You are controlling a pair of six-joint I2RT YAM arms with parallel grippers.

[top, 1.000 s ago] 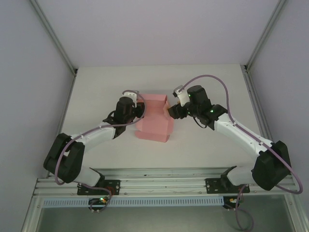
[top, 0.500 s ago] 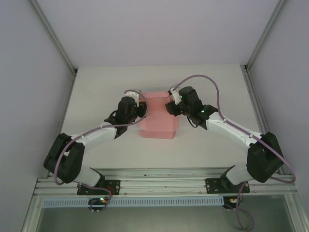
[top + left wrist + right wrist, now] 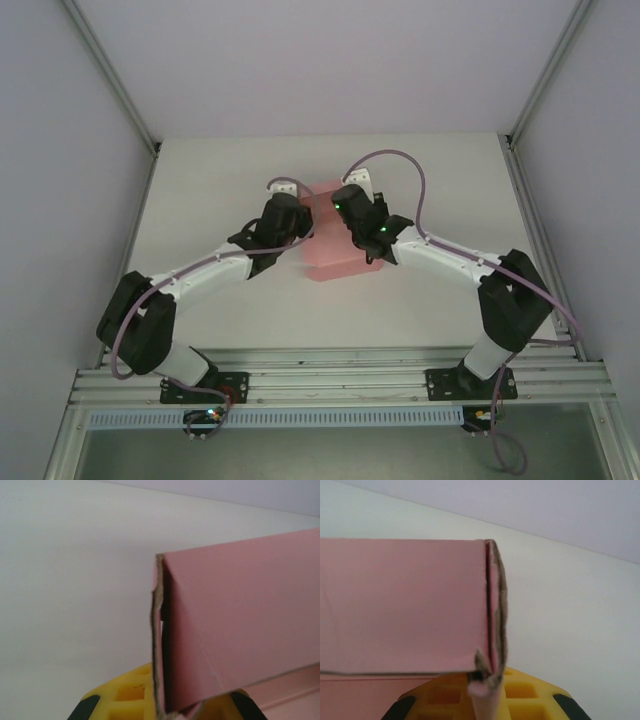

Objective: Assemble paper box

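The paper box is a pale pink folded card lying mid-table between both arms. My left gripper is at its left side. In the left wrist view the yellow fingers of my left gripper are shut on a doubled edge of the paper box, which stands upright. My right gripper is at the box's upper right part. In the right wrist view my right gripper is shut on a frayed doubled edge of the paper box, between yellow fingers.
The white table is bounded by pale walls on three sides, with slanted frame posts at the back corners. An aluminium rail carrying both arm bases runs along the near edge.
My right arm swung left onto the box and its gripper closed on the edge. The left gripper, holding the box, shifted slightly right and the box moved with it.
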